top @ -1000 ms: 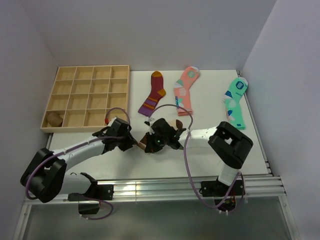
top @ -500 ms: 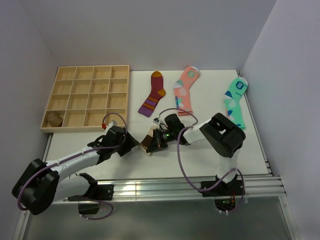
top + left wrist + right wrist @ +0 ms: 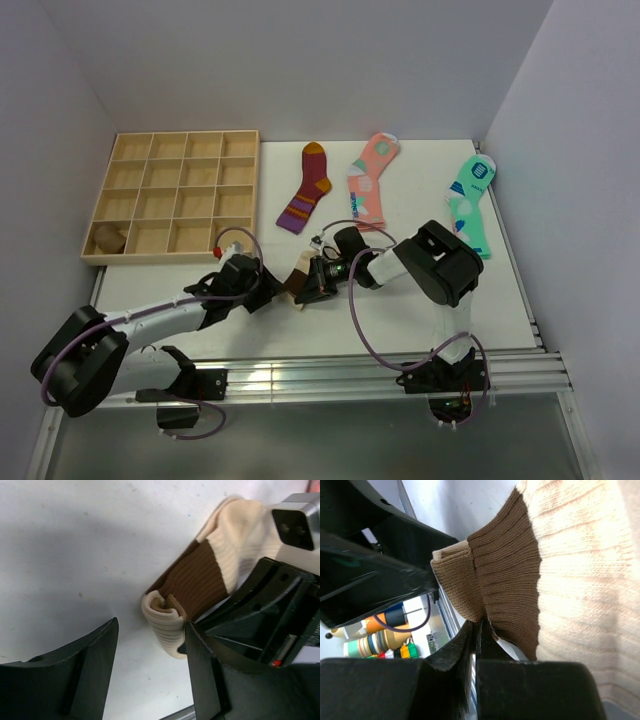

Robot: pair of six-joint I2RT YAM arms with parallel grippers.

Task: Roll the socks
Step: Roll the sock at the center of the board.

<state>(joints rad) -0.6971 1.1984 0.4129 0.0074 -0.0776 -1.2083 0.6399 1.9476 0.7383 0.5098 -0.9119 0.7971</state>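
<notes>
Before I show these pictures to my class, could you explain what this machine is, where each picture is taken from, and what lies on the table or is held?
These are two robot arms bolted at the near edge of a table, each ending in a two-finger gripper. The wide picture comes from a fixed camera above and behind them; the close-ups come from a camera on each wrist. On the table lie a wooden tray of compartments, a maroon striped sock, a pink sock and a mint-green sock. Between the arms lie the socks, beige and brown, partly rolled. The right gripper is shut on their brown edge. The left gripper is open just short of the rolled end, gripping nothing.
</notes>
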